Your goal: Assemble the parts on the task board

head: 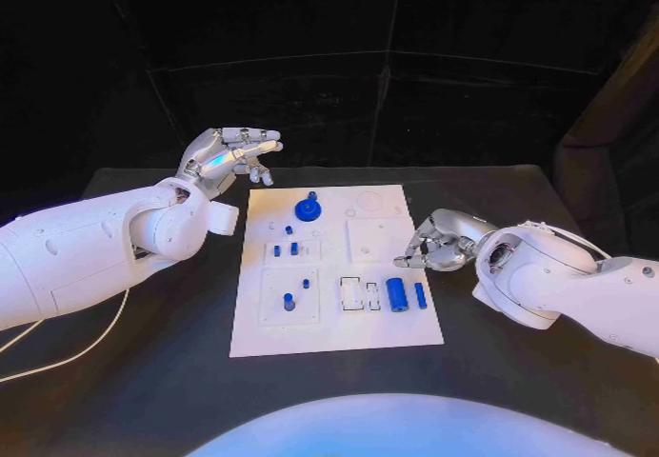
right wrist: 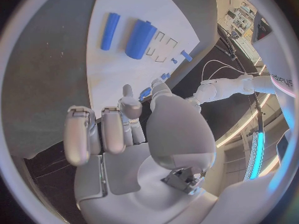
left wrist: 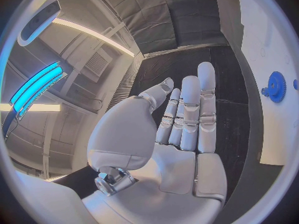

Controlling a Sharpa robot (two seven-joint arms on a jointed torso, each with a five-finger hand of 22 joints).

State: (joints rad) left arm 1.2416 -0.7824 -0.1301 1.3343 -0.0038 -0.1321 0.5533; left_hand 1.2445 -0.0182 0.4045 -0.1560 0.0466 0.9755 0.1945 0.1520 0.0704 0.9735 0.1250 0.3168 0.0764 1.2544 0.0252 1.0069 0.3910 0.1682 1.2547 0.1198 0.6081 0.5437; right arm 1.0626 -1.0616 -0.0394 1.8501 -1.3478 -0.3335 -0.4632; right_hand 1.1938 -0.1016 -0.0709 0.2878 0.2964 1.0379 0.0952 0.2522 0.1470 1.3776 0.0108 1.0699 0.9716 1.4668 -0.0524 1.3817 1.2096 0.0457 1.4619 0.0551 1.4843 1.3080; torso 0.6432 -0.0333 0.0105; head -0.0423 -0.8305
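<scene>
Nothing is held by the left hand (head: 233, 157), its fingers extended beyond the task board (head: 336, 328)'s far left corner; the right hand (head: 437, 244) is curled empty at the board's right edge. The thick blue cylinder (head: 395, 293) and thin rod (head: 420, 295) lie loose on the board's right side, the blue gear (head: 308, 208) at its far end. The cylinder could be rolled off by a careless sideways approach.

White task board (head: 389, 328) with blue parts, flat mid-table.
A blue gear (head: 308, 208) sits at its far left; a thick blue cylinder (head: 395, 293) and thin blue rod (head: 420, 295) lie near right; small blue pegs (head: 285, 250) stand left.
</scene>
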